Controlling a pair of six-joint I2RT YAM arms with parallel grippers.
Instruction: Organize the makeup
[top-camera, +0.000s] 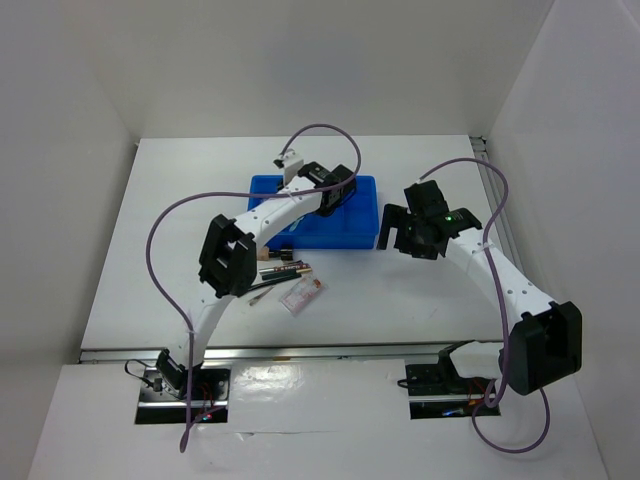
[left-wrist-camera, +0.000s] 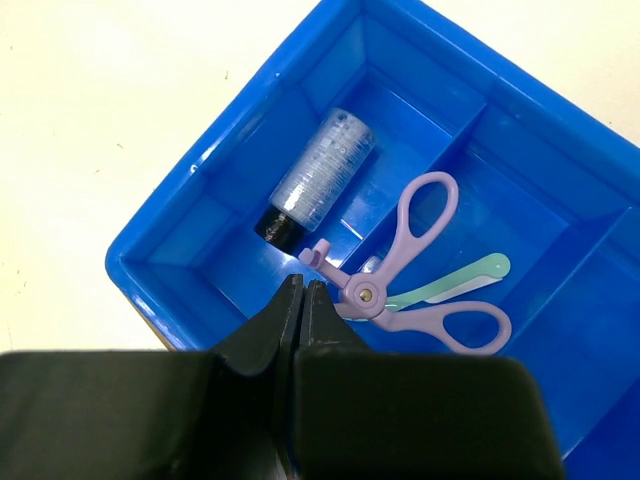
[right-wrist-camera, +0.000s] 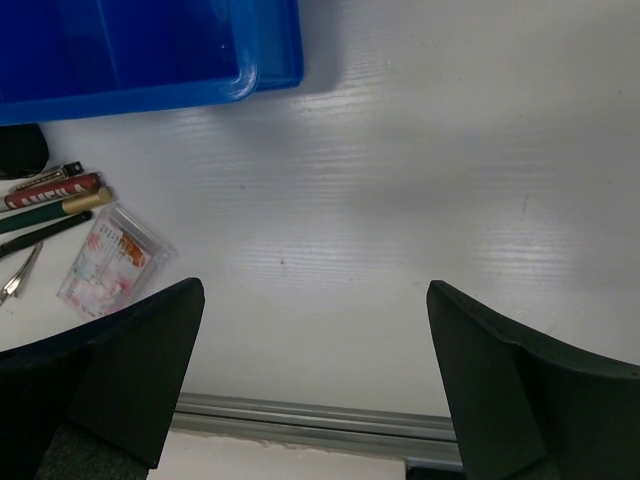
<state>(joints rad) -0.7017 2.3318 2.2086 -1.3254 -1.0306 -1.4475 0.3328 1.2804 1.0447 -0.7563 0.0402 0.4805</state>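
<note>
While the left claw (left-wrist-camera: 302, 292) hangs pinched closed, empty, over the blue tray (left-wrist-camera: 540, 170), the right claw (right-wrist-camera: 315, 295) spreads wide above the table (right-wrist-camera: 400, 180), pencils (right-wrist-camera: 50, 200) at middle left.

You were working on a white table (top-camera: 140, 260) boxed in by plain white panels: a back wall (top-camera: 320, 60) across the top of the overhead frame, a left wall (top-camera: 50, 180) slanting down the left side, and a right wall (top-camera: 575, 150) opposite. A grey metal rail (top-camera: 320, 352) ran along the table's near edge, and below it a glossy white ledge (top-camera: 330, 430) caught bright reflections. The light was soft and even. Your right wrist view showed fine horizontal streaks in the tabletop.
</note>
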